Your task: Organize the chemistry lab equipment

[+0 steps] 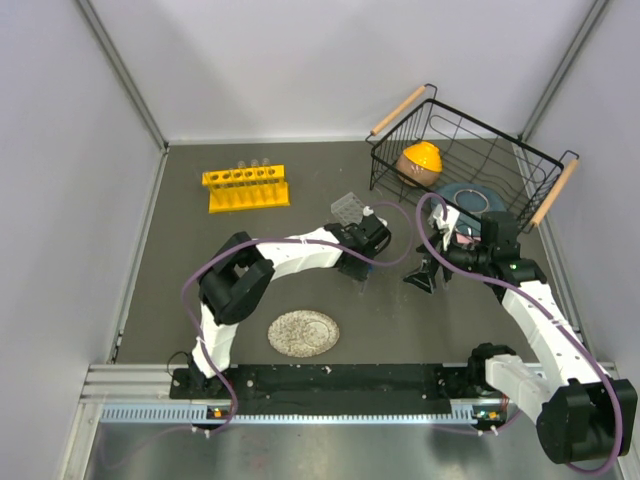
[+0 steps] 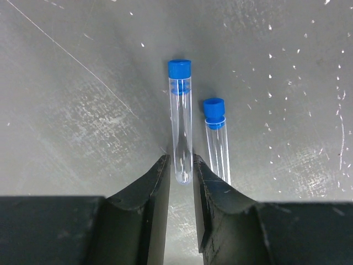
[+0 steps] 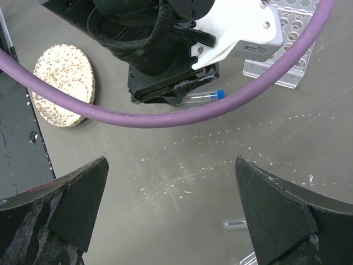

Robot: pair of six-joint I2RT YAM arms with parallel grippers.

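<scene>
Two clear blue-capped vials lie side by side on the table: a longer one (image 2: 180,127) and a shorter one (image 2: 218,138). My left gripper (image 2: 181,161) is down at the table with its jaws narrowly apart on either side of the longer vial's rounded end; a thin gap shows. That vial also shows in the right wrist view (image 3: 204,96). The clear grid rack (image 1: 348,207) stands just beyond my left gripper (image 1: 372,250). The yellow rack (image 1: 246,188) at the back left holds a few glass tubes. My right gripper (image 1: 419,277) is wide open and empty above bare table (image 3: 171,160).
A black wire basket (image 1: 392,172) with wooden handles stands at the back right, holding an orange-yellow object (image 1: 420,162) and a blue dish (image 1: 470,195). A speckled plate (image 1: 303,333) lies near the front. A clear tube end (image 3: 234,223) lies by my right finger.
</scene>
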